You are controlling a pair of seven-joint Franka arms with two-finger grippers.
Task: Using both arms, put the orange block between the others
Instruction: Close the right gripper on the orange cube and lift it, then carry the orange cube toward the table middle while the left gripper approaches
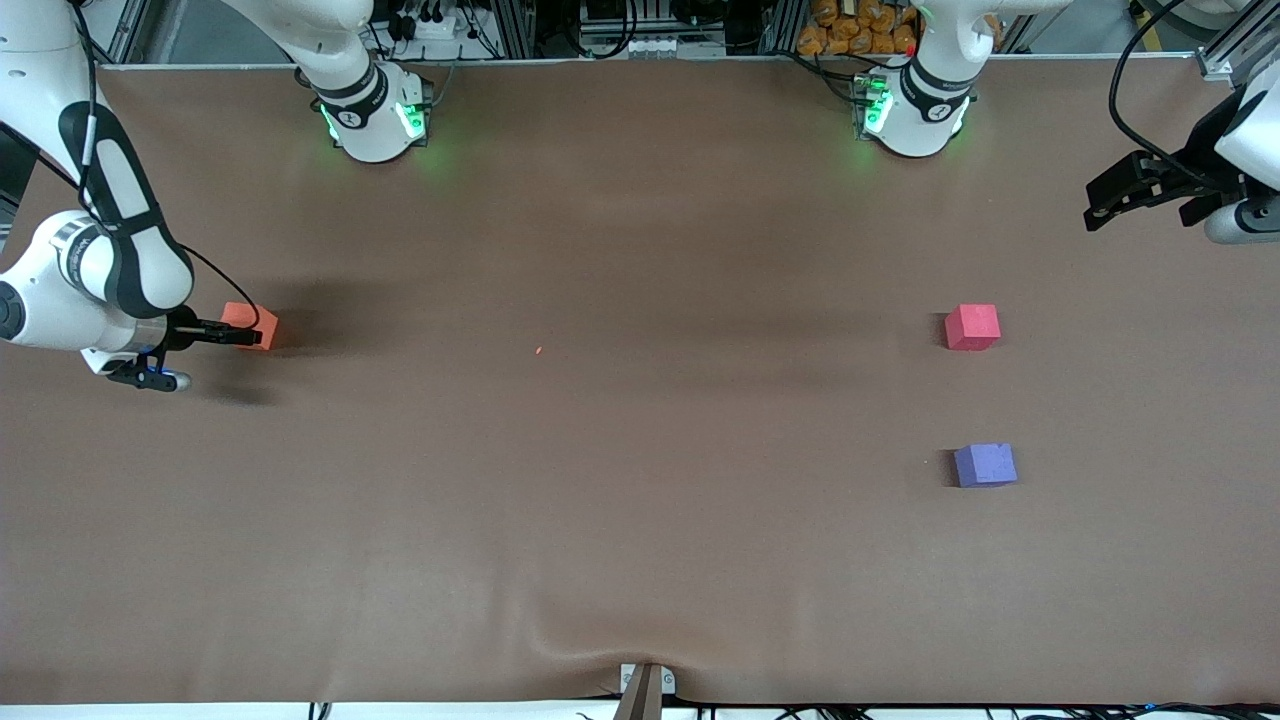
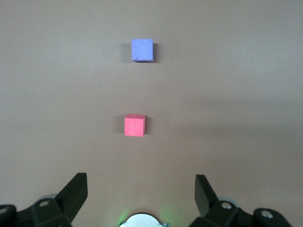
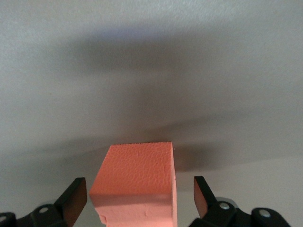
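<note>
With the orange block (image 3: 135, 182) on the worktop (image 1: 640, 500) at the right arm's end, centred between the wide-open, empty right gripper (image 3: 138, 201), close squarely—the left gripper (image 2: 141, 198), open and empty, waits.

Orange block (image 3: 137, 182) is looking like matte foam with a grainy, pebbled skin; table (image 1: 640, 500) is wearing smooth brown matte sheeting, slightly wrinkling.

Bare mat btwn red cube (image 1: 972, 327) and purple cube (image 1: 985, 465); you've room to drop in from above w/o obstruction.
</note>
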